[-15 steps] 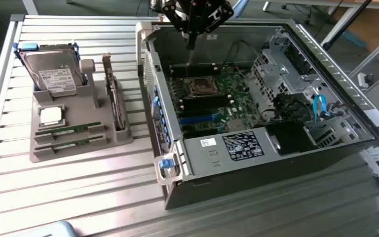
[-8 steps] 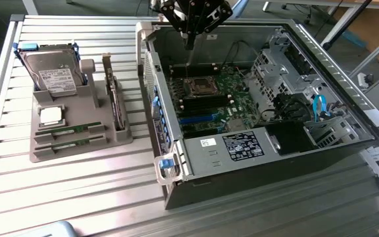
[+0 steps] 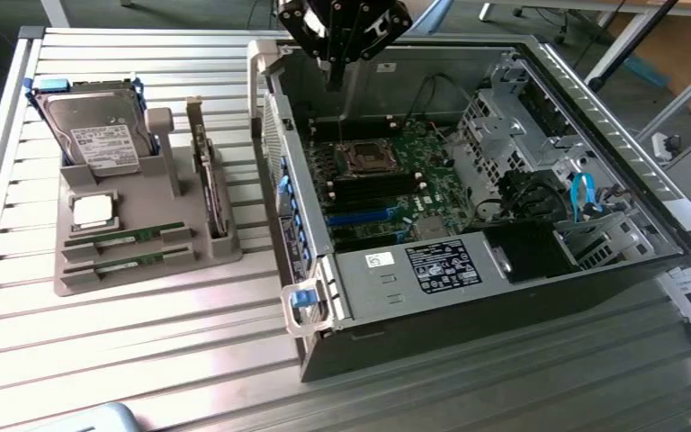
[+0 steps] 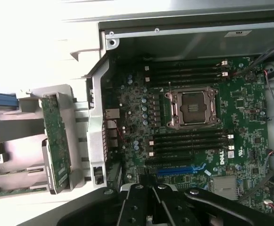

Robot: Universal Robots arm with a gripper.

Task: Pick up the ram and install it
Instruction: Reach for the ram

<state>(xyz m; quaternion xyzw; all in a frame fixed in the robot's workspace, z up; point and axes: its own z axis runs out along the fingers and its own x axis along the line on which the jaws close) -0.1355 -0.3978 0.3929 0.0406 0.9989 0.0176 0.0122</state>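
Above open case (image 3: 358, 281) | tool (image 3: 337, 79) closed, empty (pointing down) | ram (image 3: 123, 238) in holder (image 3: 79, 286)

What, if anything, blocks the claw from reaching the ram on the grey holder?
Probably nothing, so likely yes: the ram lies uncovered in the holder, and the claw hangs shut above the open case beside it.

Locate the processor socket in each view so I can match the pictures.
Exterior view: processor socket on the green motherboard inside the open case.
Wrist view: socket between the two banks of memory slots.
Shared landmark: the blue slot beside one bank.
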